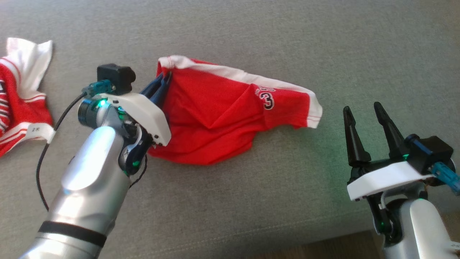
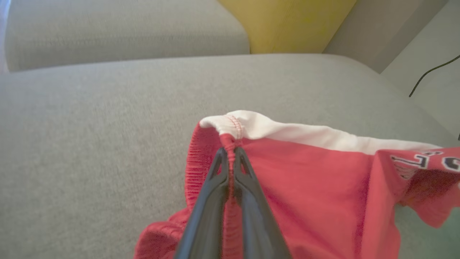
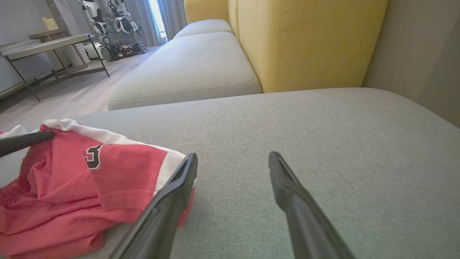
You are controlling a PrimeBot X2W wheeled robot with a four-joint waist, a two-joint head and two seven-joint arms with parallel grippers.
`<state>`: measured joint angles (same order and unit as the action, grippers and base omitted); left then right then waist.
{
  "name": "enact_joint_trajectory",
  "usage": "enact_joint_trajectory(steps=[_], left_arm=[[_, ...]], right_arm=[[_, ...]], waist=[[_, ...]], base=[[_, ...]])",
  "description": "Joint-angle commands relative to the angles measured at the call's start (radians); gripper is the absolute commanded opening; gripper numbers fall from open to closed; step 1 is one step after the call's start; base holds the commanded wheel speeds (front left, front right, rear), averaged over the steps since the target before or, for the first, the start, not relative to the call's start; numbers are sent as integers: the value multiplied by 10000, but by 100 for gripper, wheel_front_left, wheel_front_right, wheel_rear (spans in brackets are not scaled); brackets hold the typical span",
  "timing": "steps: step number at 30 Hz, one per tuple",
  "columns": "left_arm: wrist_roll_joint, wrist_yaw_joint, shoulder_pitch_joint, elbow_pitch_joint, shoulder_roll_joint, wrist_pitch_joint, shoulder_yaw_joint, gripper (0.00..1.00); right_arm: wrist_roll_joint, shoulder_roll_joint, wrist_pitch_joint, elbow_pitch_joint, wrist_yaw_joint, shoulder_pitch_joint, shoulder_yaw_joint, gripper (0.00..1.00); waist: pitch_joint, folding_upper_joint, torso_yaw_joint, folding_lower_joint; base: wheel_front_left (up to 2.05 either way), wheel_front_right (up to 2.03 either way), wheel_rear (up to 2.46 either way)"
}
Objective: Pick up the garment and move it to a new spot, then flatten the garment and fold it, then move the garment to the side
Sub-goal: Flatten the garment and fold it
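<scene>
Left gripper [image 2: 231, 151] tight on garment [image 2: 309, 172] seam

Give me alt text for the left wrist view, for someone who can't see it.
The left gripper is shut on a corner of the red garment, pinching the seam just below its white band. The garment lies crumpled on a grey sofa cushion, with a yellow backrest behind.

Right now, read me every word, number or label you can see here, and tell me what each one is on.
"3": black, white-edged numeral on the red garment, near its white stripe; the figure beside it is creased and unreadable.
"2X", as best it reads, very small: on the white band of the second garment at the head view's left edge.
No other text is legible.
</scene>
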<state>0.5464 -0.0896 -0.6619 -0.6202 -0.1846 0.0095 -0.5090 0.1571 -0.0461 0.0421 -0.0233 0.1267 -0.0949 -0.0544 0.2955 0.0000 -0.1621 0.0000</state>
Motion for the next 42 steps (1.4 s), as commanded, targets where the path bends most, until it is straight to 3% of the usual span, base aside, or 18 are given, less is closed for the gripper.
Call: enact_joint_trajectory(steps=[1, 8, 16, 21, 26, 27, 28, 33, 42], left_arm=[[-124, -69, -443, 508, -306, -253, 285, 0], [-525, 130, 89, 2355, -789, -817, 157, 0], [-260, 1137, 2922, 4826, -1638, -753, 476, 0], [279, 1568, 4666, 5123, -1508, -932, 568, 0], [660, 1452, 5081, 4517, -1165, -1301, 561, 0], [732, 1422, 5065, 4370, -1085, -1355, 572, 11], [719, 1422, 5012, 4254, -1034, -1458, 577, 100], [540, 1532, 4812, 4016, -914, -1869, 601, 100], [-741, 2761, 4734, 5016, -961, -2643, 1182, 100]], right_arm=[[37, -41, -69, -311, 40, -251, -190, 100], [17, -41, 70, -353, 40, -184, -117, 100], [-7, -41, 230, -492, 40, -89, -33, 100], [31, -41, 334, -521, 40, -24, -1, 100], [21, -41, 463, -569, 40, -7, -9, 100], [19, -41, 484, -576, 40, -10, -11, 100], [15, -41, 505, -588, 40, -10, -7, 100], [-24, -41, 545, -635, 40, -1, 4, 100], [-113, -41, 546, -632, 40, 207, 129, 100]], waist=[[-87, 0, 135, 0], [-382, 0, 668, 0], [-474, 0, 981, 0], [-471, 0, 1125, 0], [-451, 0, 1242, 0], [-460, 0, 1252, 0], [-475, 0, 1263, 0], [-628, 0, 1245, 0], [-1307, 0, 1213, 0]], base=[[0, 0, 0], [0, 0, 0], [0, 0, 0], [0, 0, 0], [0, 0, 0], [0, 0, 0], [0, 0, 0], [0, 0, 0], [0, 0, 0]])
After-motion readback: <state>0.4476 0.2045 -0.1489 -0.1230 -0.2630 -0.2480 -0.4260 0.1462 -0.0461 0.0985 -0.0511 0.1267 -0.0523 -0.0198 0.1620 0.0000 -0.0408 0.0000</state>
